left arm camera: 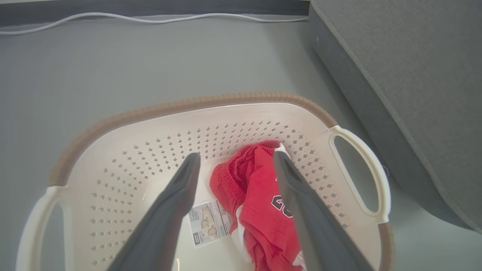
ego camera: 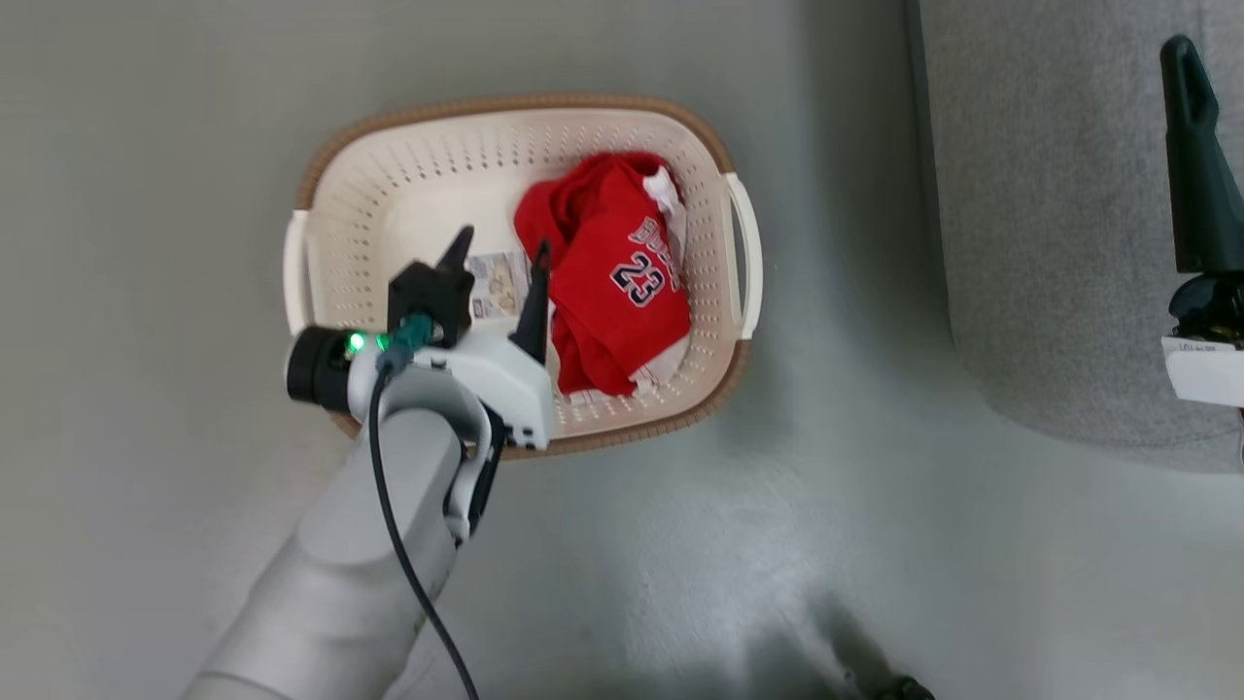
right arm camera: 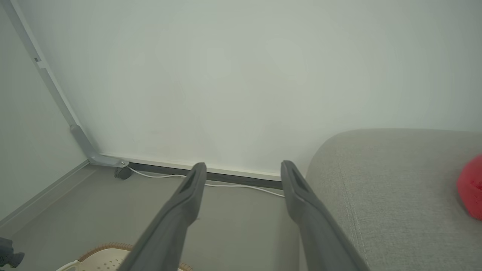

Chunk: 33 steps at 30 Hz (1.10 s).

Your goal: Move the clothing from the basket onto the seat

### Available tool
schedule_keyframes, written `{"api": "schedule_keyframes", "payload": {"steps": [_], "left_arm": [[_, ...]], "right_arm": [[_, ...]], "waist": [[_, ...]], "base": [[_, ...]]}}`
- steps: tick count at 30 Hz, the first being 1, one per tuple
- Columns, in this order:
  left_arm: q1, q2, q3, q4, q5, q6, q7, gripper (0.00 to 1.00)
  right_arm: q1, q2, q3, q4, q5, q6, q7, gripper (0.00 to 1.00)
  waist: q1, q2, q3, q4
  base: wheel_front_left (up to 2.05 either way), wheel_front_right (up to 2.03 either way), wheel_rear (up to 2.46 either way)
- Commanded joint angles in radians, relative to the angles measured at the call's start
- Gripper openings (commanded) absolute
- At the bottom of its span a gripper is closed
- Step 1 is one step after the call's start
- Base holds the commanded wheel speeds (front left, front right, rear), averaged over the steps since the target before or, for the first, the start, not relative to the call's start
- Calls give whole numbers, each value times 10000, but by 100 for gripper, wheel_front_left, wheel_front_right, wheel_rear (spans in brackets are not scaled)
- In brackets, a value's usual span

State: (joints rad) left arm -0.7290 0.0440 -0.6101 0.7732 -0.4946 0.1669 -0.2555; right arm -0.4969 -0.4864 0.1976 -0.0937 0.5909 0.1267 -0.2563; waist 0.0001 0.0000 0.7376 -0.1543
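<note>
The cream basket (ego camera: 408, 165) with its brown rim stands on the grey floor, left of the grey seat (ego camera: 1050, 243). Crumpled red clothing (ego camera: 612, 282) marked 23 lies in the basket's right half. My left gripper (ego camera: 499, 245) hangs open over the basket's near side, its right finger at the clothing's left edge, nothing held. In the left wrist view the open gripper (left arm camera: 235, 158) frames the red clothing (left arm camera: 260, 195) in the basket (left arm camera: 124, 165). My right gripper (right arm camera: 243, 169) is open and empty beside the seat (right arm camera: 395, 195), where another red garment (right arm camera: 472, 188) lies at the edge.
A label sticker (ego camera: 498, 284) lies on the basket floor. White handles (ego camera: 746, 253) flank the basket. A white cable (right arm camera: 226, 184) runs along the wall base near a caster (right arm camera: 122, 172). Open floor surrounds the basket.
</note>
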Motion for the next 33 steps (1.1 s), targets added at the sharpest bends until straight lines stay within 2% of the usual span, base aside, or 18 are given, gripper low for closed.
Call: {"api": "schedule_keyframes", "payload": {"steps": [1,9,14,22,33], "left_arm": [[-194,62,132,28,-83,-81,-63,100],[-1685,62,-685,1812,-662,-672,-61,100],[-2510,62,-1445,2842,-1143,-1006,339,100],[-3430,62,-2320,3925,-1525,-1187,1326,100],[-4148,62,-2798,4660,-1802,-1304,2200,100]], "right_arm": [[90,-229,108,-325,157,40,-55,100],[-534,55,441,-634,283,40,-55,100],[-802,302,714,-722,337,40,-55,100],[-1131,527,1042,-950,406,40,-55,100],[-1324,798,1211,-1215,498,40,-55,100]], "waist": [[0,0,487,-277],[0,0,1411,-891],[0,0,1782,-1272],[0,0,2234,-1702],[0,0,2724,-2147]], "base": [[0,0,0],[0,0,0],[0,0,0],[0,0,0],[0,0,0]]}}
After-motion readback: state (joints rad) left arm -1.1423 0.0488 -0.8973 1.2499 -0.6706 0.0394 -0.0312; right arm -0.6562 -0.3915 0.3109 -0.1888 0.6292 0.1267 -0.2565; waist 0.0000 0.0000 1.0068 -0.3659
